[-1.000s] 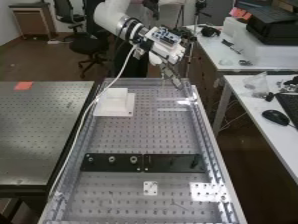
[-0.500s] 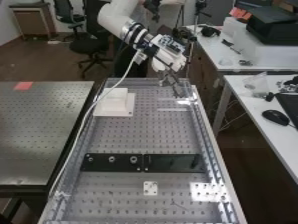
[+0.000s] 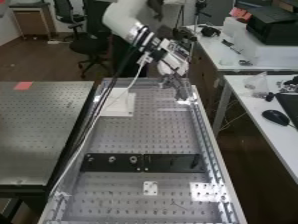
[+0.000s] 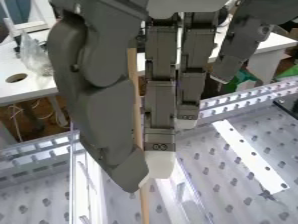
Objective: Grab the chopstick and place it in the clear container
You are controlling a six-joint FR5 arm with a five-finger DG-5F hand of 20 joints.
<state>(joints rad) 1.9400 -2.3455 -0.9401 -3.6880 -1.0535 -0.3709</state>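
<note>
In the high view, left to right, the first worry lies at the white block (image 3: 122,105): the pale cable (image 3: 66,171) runs down across its front, and if the arm swings wide, that slack could drag across the block and jog it. To the block's right and a little beyond it is the hand (image 3: 178,86), its thumb and a finger pinching the chopstick (image 4: 138,100), the other fingers hanging nearly straight. So thin a shaft, gripped only between two tips, could pivot or slip if its low end met anything hard. What looks like the clear container (image 4: 96,190) stands beneath the hand, also right of the block; its see-through walls are hard to tell from the glare, so a poorly judged descent might catch the rim, tilting the stick or tipping the container. Whether the low end is over the opening cannot be told. Farther right of the block runs the metal rail (image 3: 211,145); a release too far that way could drop the stick against it.
</note>
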